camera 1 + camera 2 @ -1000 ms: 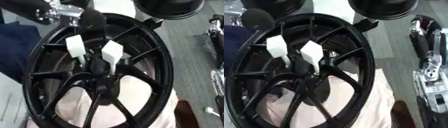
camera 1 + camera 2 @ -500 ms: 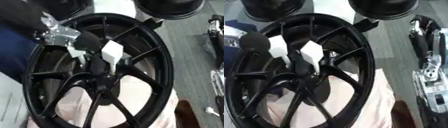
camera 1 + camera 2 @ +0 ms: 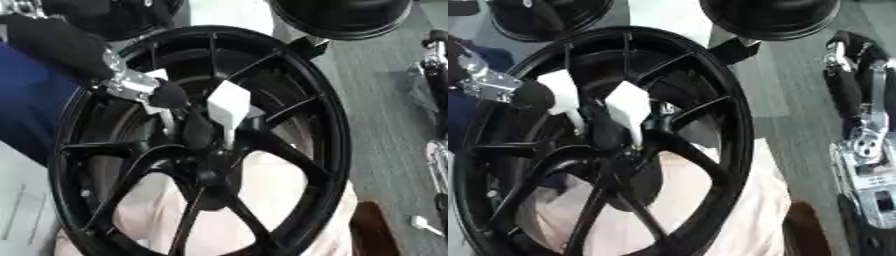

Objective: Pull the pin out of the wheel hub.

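Note:
A big black spoked wheel hub (image 3: 337, 150) fills both views, lying tilted. Two white blocks stand side by side just above its dark centre (image 3: 210, 175). The right block (image 3: 229, 102) is in plain sight. The left block (image 3: 560, 90) is partly covered. My left arm enters from the upper left with its silver wrist (image 3: 127, 82). The black left hand (image 3: 166, 95) lies against the left white block. I cannot make out a pin apart from these blocks. My right arm (image 3: 859, 145) hangs at the right edge, away from the wheel, its hand unclear.
Two more black wheels lie at the top, one at the right (image 3: 341, 17) and one at the left (image 3: 544, 17). A pale pink cloth (image 3: 289, 200) shows through the spokes, a blue cloth (image 3: 31, 100) at the left, grey floor (image 3: 385, 125) at the right.
My left hand has come down from the wheel's upper left rim to the left white block and now hides most of it in the left eye view. The wheel has stayed put.

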